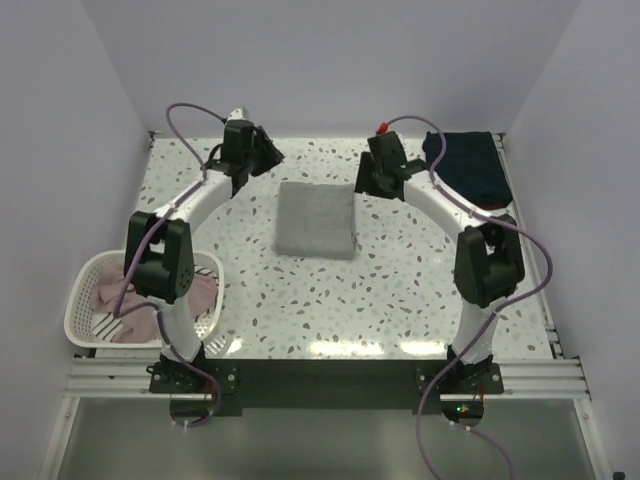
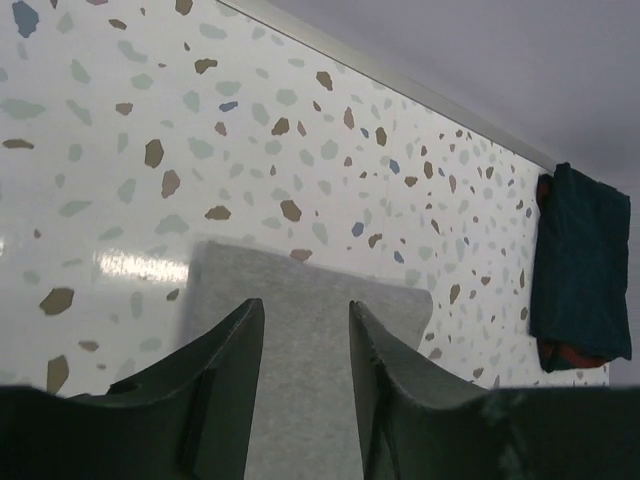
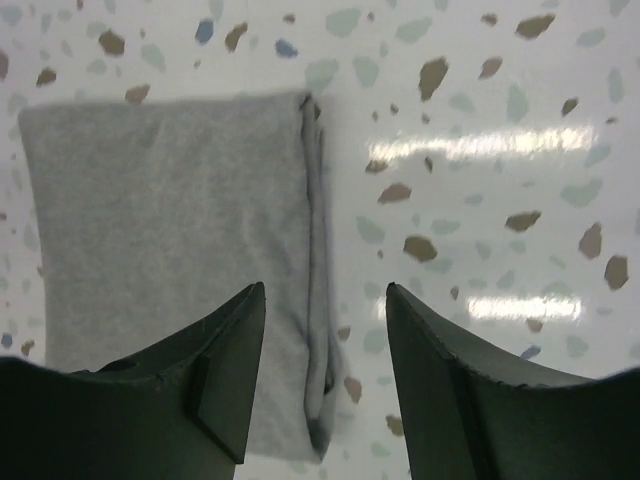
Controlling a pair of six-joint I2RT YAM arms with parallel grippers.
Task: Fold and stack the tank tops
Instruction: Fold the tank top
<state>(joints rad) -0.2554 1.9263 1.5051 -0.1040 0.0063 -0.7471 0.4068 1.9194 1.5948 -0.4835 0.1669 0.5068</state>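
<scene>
Right wrist: grey top [image 3: 170, 250] beneath fingers [image 3: 225, 390]

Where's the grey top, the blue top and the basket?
grey top [image 1: 316, 218]: top view, middle of the folded square.
blue top [image 1: 468, 165]: top view, its middle.
basket [image 1: 77, 300]: top view, left rim.

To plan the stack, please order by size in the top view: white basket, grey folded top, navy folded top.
Largest: white basket, partly behind the left arm.
Then grey folded top and navy folded top: they look alike, so I do not rank them.
</scene>
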